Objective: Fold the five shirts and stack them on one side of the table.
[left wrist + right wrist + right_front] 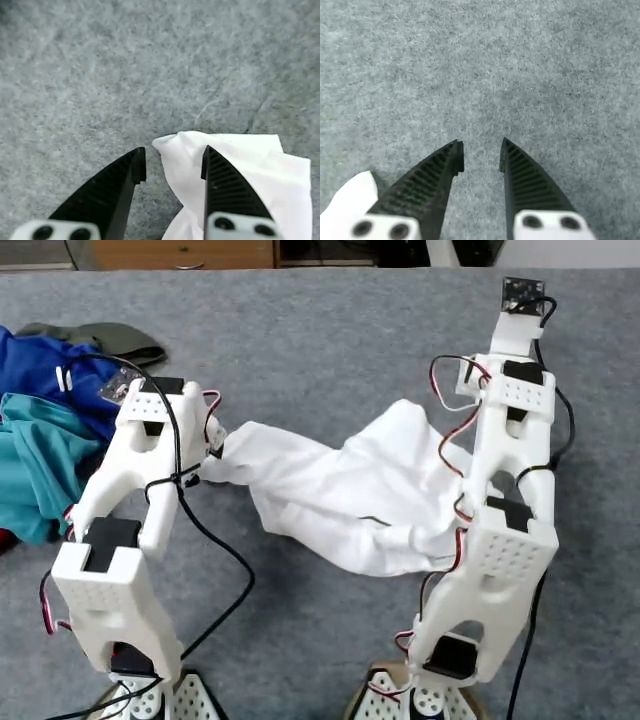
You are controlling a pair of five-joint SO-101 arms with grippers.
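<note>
A crumpled white shirt (340,490) lies on the grey carpeted table between the two arms. My left gripper (172,165) is open and low over the shirt's left end, with a corner of the white shirt (240,170) lying between and under its fingers. In the high view that left gripper (212,450) sits at the cloth's left tip. My right gripper (481,155) is open over bare carpet with nothing between its fingers, and a bit of the white shirt (350,195) shows beside it. The right arm (510,440) stands over the shirt's right edge.
A heap of unfolded shirts lies at the table's left edge: a blue one (40,380), a teal one (35,465), an olive one (115,340) and a scrap of red (5,538). Bare grey carpet (320,340) stretches behind the white shirt.
</note>
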